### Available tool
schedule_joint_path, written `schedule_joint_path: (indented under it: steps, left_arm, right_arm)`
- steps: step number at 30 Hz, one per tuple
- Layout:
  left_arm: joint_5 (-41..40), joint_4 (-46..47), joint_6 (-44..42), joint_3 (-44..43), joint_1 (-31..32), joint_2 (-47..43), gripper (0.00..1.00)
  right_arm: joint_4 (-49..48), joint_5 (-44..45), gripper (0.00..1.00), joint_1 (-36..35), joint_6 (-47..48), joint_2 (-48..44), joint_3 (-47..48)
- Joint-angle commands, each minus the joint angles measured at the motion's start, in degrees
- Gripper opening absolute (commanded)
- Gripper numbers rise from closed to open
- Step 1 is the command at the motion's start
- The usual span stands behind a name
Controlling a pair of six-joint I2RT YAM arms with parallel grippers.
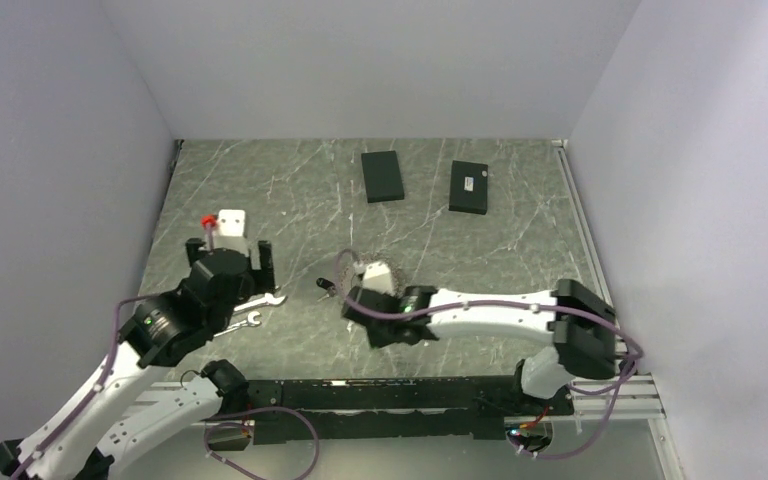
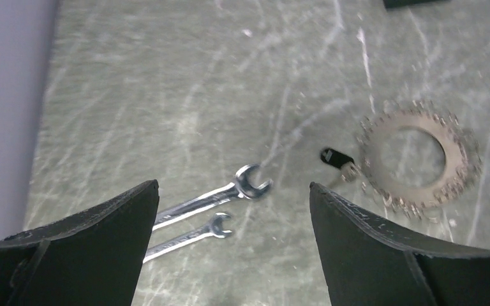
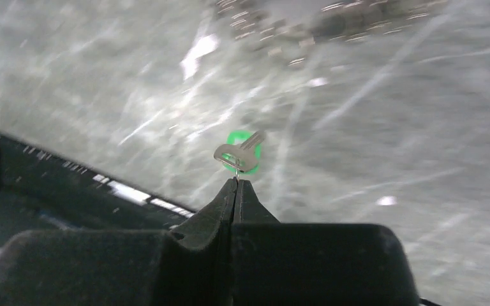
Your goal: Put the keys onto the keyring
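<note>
Right fingers [image 3: 217, 210] clenched on a small key [image 3: 239, 153] (green at its head) near the keyring [image 1: 376, 270]. Left fingers [image 2: 96, 242] released, spread wide, well left of it.

We are looking at a grey marbled desk [image 1: 290, 190] that is carrying a few stray things. Two flat black boxes are lying toward its far edge, well apart. One box [image 1: 382, 176] is sitting at about 12 o'clock from the desk's middle, and the other box [image 1: 469, 187], bearing a small pale label, at about 1 o'clock. At 8 o'clock a larger wrench [image 2: 217, 194] and a smaller wrench [image 2: 191, 234] are lying side by side, both shining. On the left arm's hand a white block [image 1: 232, 222] is showing at 10 o'clock, a red-tipped piece [image 1: 208, 219] just beside it.
</note>
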State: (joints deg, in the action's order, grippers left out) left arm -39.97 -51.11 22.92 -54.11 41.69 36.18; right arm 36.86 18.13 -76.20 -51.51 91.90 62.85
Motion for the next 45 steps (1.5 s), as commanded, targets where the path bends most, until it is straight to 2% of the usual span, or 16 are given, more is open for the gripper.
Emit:
schedule_joint_path:
  steps: [1, 5, 8, 11, 15, 21, 23, 27, 32, 36, 41, 45]
  left_arm:
    - [15.13, 8.21, -5.26, 1.43, 0.28, 7.32, 0.89]
    - [24.21, 8.09, -2.71, -0.45, 0.18, 18.85, 0.79]
    - [30.36, 11.44, -0.37, -0.89, 0.14, 26.45, 0.66]
    - [38.20, 17.21, 0.27, -0.59, 0.12, 31.98, 0.65]
    - [40.10, 20.00, 2.77, -3.35, 0.11, 39.52, 0.65]
    - [40.15, 21.14, 15.21, -7.81, 0.15, 52.19, 0.57]
    - [40.13, 21.36, 18.59, -8.98, 0.29, 55.83, 0.49]
    - [40.10, 22.30, 21.10, -10.13, 0.92, 59.10, 0.40]
    - [35.47, 15.75, 22.73, -13.12, 2.40, 59.90, 0.40]
    - [34.07, 14.11, 23.47, -13.20, 4.10, 59.58, 0.41]
    - [31.69, 12.22, 23.94, -13.53, 5.94, 59.83, 0.36]
    - [31.93, 14.07, 24.33, -11.63, 6.78, 58.56, 0.31]
  right_arm:
    - [-0.02, 2.83, 0.00, 6.37, 6.90, -10.45, -7.01]
    - [0.22, 4.76, 0.00, 9.43, 9.06, -16.84, -11.90]
    - [-0.78, 7.07, 0.00, 11.59, 11.85, -22.13, -14.34]
    - [-2.47, 10.06, 0.00, 13.97, 15.13, -25.20, -16.26]
    - [-6.30, 10.96, 0.00, 16.97, 20.04, -27.00, -18.83]
    - [-13.93, 7.35, 0.00, 21.40, 28.76, -25.37, -21.27]
    - [-14.87, 6.90, 0.00, 22.74, 31.02, -23.78, -20.99]
    - [-16.25, 5.97, 0.00, 24.55, 32.64, -22.15, -21.81]
    - [-17.58, 3.91, 0.00, 26.35, 32.35, -24.04, -23.86]
    - [-18.79, 2.46, 0.00, 27.13, 32.80, -23.28, -23.83]
    - [-19.52, 0.68, 0.00, 27.42, 32.88, -22.29, -23.56]
    - [-19.59, 0.00, 0.00, 27.40, 32.49, -22.03, -23.57]
